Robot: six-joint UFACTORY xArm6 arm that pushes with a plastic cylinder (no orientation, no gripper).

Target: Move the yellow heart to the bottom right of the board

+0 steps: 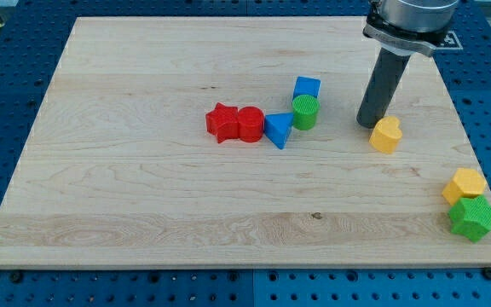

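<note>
The yellow heart (386,135) lies on the wooden board (143,196) at the view's right, about mid-height. My tip (368,124) rests on the board just to the heart's upper left, touching or almost touching it. The dark rod rises from there to the arm's mount at the view's top right.
A yellow hexagon (465,185) and a green star (472,217) sit together near the board's bottom right edge. Near the middle are a red star (222,122), a red cylinder (251,124), a blue triangle (279,130), a green cylinder (305,112) and a blue cube (307,87).
</note>
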